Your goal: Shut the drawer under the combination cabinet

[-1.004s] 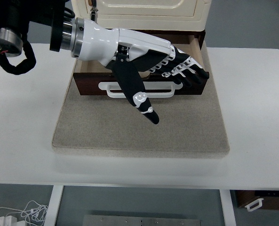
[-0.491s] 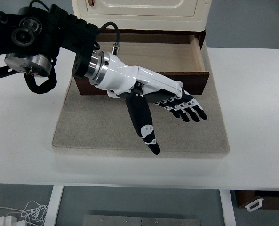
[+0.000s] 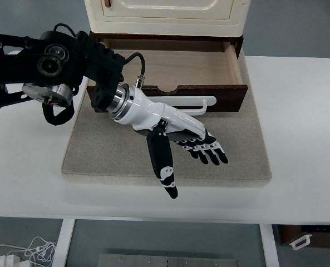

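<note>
- The left hand (image 3: 178, 146) had moved back from the drawer (image 3: 167, 75) toward the table's near edge, so the white handle (image 3: 195, 103) showed again.
- No writing could be read.
- The hand was flat and open over the grey mat (image 3: 109, 150), holding nothing.
- The drawer stood open, just behind the hand.

Left arm (image 3: 53, 61) reaching in from left edge, left hand (image 3: 178, 136) flat, fingers (image 3: 209, 151) extended, thumb pointing down

It looks like a robot test lab: a plain white table (image 3: 298, 111), grey floor, loose cables (image 3: 25, 253) underneath.
</note>
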You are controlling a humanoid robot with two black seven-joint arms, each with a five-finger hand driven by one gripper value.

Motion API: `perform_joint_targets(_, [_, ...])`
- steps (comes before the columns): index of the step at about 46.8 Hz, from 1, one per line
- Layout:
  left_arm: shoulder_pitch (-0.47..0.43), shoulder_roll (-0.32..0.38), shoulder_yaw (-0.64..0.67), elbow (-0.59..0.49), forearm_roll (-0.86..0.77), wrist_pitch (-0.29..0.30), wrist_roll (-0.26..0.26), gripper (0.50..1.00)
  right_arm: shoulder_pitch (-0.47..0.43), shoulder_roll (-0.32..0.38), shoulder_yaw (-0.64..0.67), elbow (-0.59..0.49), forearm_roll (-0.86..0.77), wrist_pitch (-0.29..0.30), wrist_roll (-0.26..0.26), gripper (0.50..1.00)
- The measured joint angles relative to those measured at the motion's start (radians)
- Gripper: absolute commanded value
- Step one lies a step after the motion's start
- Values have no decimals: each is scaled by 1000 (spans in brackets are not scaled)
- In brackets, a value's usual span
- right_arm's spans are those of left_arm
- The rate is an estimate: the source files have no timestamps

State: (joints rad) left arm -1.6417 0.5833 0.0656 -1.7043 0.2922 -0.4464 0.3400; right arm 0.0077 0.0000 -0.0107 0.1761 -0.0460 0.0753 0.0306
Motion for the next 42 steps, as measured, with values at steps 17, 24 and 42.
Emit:
perform_joint_targets(17, [-1,-10,28,31,82,-6,154,1000,0,0,0,0,0,0,0,952])
perform_joint_targets(24, [1,-22,42,49,97,-6,175,1000,0,0,0,0,0,0,0,952])
perform_joint_targets(42, [8,-71,42,97,99,2,242,1000,0,0,0,0,0,0,0,952])
